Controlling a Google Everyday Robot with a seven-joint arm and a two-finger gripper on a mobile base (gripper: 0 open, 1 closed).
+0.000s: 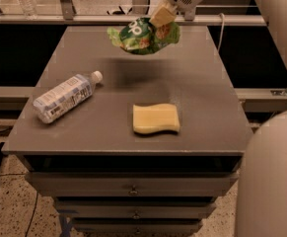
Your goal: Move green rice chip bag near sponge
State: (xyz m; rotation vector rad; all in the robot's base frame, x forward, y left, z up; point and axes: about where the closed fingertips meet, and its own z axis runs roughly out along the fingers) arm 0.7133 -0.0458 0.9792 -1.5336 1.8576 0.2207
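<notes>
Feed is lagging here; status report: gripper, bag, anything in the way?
Gripper shut on green rice chip bag, held above far end of table. Sponge near front edge, apart. Water bottle lies left, off the path.

Bright green, white lettering and tan chip pictures are shown on the green rice chip bag [142, 37], gripped by the white, tan-tipped claw [161, 18] above the grey desk's [204, 85] far side; the sponge [156, 118] is coloured pale yellow; the bottle [66, 97] is clear and white-capped.
</notes>
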